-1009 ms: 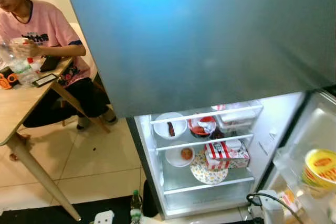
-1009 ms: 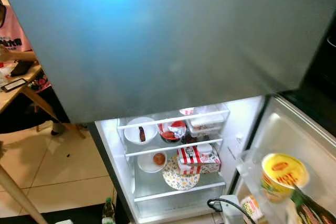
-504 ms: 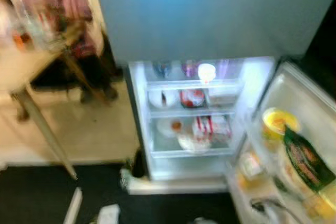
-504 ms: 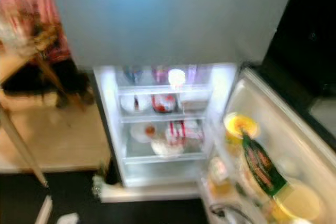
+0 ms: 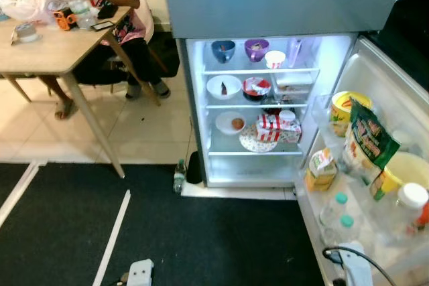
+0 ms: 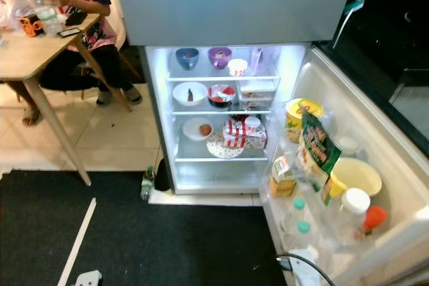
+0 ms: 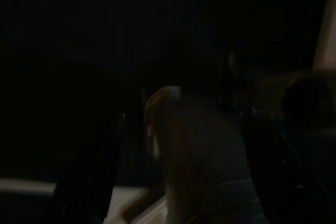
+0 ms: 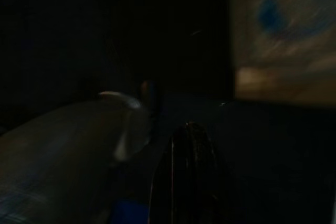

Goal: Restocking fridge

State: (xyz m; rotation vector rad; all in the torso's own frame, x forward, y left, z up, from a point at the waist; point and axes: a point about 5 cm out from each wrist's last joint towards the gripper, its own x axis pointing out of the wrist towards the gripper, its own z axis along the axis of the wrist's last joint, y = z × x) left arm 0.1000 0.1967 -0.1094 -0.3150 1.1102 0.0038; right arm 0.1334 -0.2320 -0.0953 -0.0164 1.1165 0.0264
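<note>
**Fridge open, both arms moving in the dark**

The fridge (image 5: 261,108) stands at 12 o'clock with its lower door (image 5: 395,138) swung wide toward 3 o'clock and its inside lit. On the top shelf sit a blue bowl (image 5: 223,49), a purple bowl (image 5: 256,48) and a white cup (image 5: 274,59). The shelf below carries a white bowl (image 5: 224,87) and a red-lidded dish (image 5: 257,88). Lower still lie a small plate (image 5: 231,122), a patterned plate (image 5: 255,140) and a red-striped box (image 5: 278,127). The door racks hold a yellow tub (image 5: 342,108), a green bag (image 5: 365,144), a carton (image 5: 321,169) and two green-capped bottles (image 5: 333,211).

A bottle (image 5: 178,176) stands on the floor just beside the fridge's near left corner, at the edge of a dark mat (image 5: 201,239).

At 10 o'clock, a person (image 5: 110,5) in a pink shirt sits at a wooden counter (image 5: 47,48).

The left tool (image 7: 178,171) shows in the left wrist view as two dark fingers (image 7: 89,177) spread apart, with a dim shape between them that is too dark to identify. In the right wrist view, the right tool (image 8: 191,177) appears as one dark finger; whether it is spread or pressed together cannot be told.
</note>
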